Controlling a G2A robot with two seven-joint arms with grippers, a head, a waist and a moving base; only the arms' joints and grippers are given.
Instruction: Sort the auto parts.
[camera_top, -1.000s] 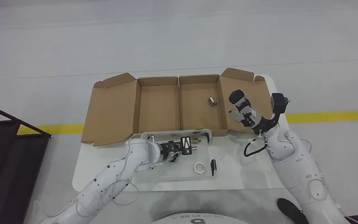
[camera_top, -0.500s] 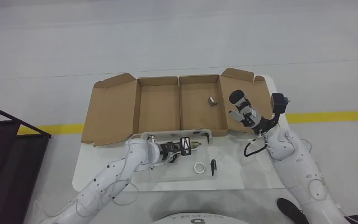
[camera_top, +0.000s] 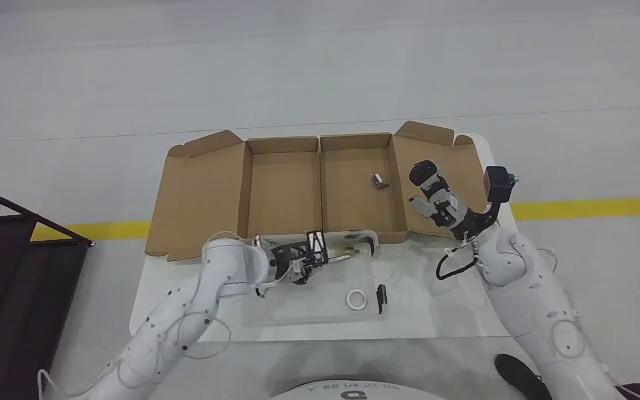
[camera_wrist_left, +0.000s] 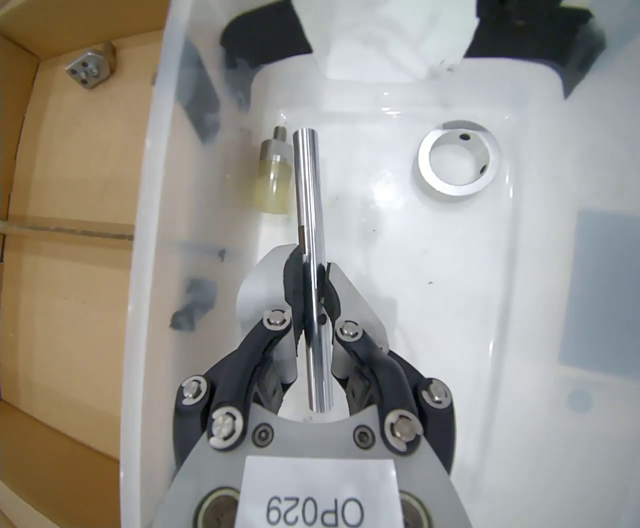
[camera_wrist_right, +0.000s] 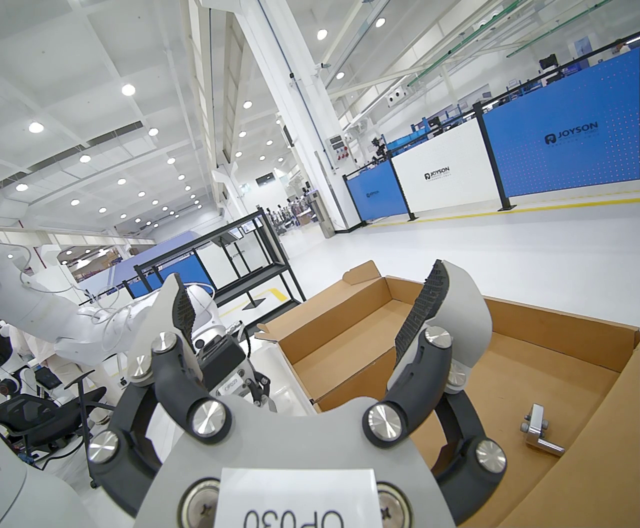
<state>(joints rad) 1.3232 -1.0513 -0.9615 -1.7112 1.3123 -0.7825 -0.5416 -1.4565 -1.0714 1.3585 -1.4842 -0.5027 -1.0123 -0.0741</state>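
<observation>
Your white desk (camera_top: 450, 300) stands on a pale grey hall floor crossed by a yellow line (camera_top: 580, 208). The right wrist view takes in a high ceiling with rows of round lamps, blue-and-white partitions (camera_wrist_right: 550, 155) and a black shelf rack (camera_wrist_right: 250, 250).

On the desk lies an open cardboard box (camera_top: 285, 190) with two compartments. Just in front of it, on the robot's side, is a translucent white tray (camera_top: 310, 305). A small metal block (camera_top: 379, 180) lies in the compartment on the right arm's side.

Your left claw (camera_wrist_left: 312, 272) is over the tray, closed tightly on a polished steel rod (camera_wrist_left: 307, 200) gripped near its middle. Beside the rod's far half lies a yellowish cylinder with a threaded stud (camera_wrist_left: 273, 180). A metal ring (camera_wrist_left: 430, 175) sits apart from both on the tray floor.

Your right claw (camera_wrist_right: 308, 282) hangs above the box's right edge, spread wide with nothing in it.

You cannot tell whether the rod's far end touches the tray floor, and its near end stops just short of the claw's body. The dark patches seen through the tray wall (camera_wrist_left: 145, 200) are too blurred to identify. From above, the black part (camera_top: 381, 296) by the ring is too small to name.
</observation>
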